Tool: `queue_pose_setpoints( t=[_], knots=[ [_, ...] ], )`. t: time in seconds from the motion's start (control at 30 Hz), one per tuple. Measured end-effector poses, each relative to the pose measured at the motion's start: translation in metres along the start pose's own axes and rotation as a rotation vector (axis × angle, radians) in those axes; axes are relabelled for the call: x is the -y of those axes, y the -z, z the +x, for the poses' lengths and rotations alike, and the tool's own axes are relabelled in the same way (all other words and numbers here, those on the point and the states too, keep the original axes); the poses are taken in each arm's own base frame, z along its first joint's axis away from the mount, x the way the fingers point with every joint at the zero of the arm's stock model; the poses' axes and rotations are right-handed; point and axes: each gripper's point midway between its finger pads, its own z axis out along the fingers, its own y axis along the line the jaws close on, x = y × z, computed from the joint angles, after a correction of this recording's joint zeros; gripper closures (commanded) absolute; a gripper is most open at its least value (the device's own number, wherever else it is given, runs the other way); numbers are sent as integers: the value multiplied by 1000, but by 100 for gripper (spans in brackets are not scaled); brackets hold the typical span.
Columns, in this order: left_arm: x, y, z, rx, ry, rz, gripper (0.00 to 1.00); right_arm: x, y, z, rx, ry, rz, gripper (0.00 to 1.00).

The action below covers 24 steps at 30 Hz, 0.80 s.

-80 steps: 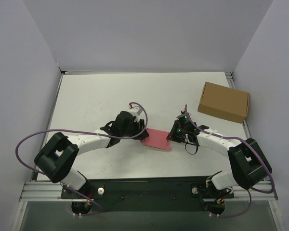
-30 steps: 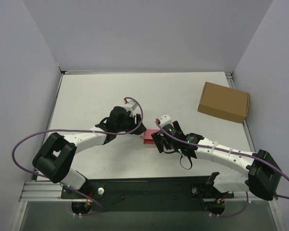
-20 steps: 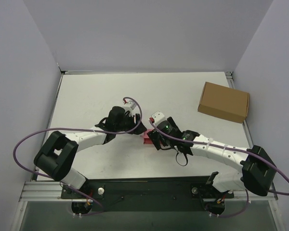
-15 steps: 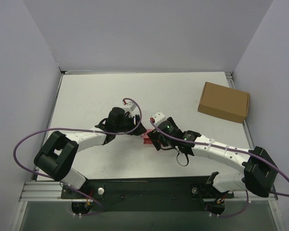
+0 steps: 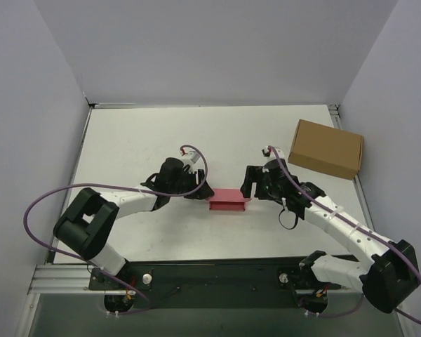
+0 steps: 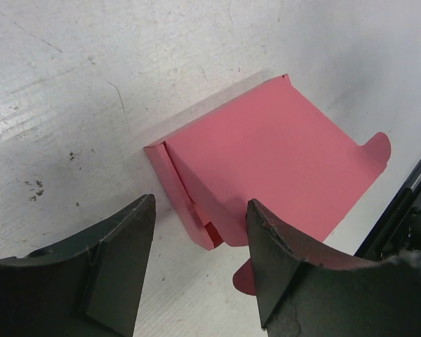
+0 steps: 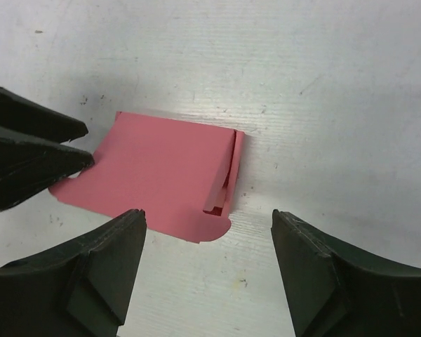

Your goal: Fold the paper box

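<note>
Gaping left hand (image 5: 200,191), right hand (image 5: 246,187) flank paper box (image 5: 227,203).

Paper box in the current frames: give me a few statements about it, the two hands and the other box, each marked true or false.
1. The paper box lies on the table between the two hands. True.
2. The left hand is shut on the paper box. False: its fingers are spread apart and nothing is clamped between them.
3. The right hand is open. True.
4. The brown cardboard box sits at the table's left edge. False: it sits at the far right, beyond the right arm.
</note>
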Motion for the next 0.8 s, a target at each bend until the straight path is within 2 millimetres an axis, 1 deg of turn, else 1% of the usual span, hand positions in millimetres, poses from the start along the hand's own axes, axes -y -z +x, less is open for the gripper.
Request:
queue_pose_setpoints(
  t=[0.07,0.23,0.43,0.5,0.57,0.67,0.7,0.8],
  knots=[
    [-1,-3,5,-15,3,-3,36,7,-7,8,-50,-63,17,28],
    [-2,-4,21,-48,5,-7,36,19,-25,37,-190,-154,55,29],
    [-7,-5,38,-83,9,-16,38,29,-36,68,-281,-206,68,30],
    [-7,-6,39,-82,12,-10,39,31,-39,76,-301,-224,59,30],
    [-7,-7,38,-75,12,-7,39,33,-40,77,-308,-242,53,28],
    [-7,-8,38,-72,11,-5,40,34,-38,71,-292,-254,42,21],
    [-7,-8,38,-71,10,-4,42,35,-37,70,-288,-253,39,18],
    [-6,-9,38,-69,-5,-2,43,36,-33,63,-272,-231,26,17]
  ],
)
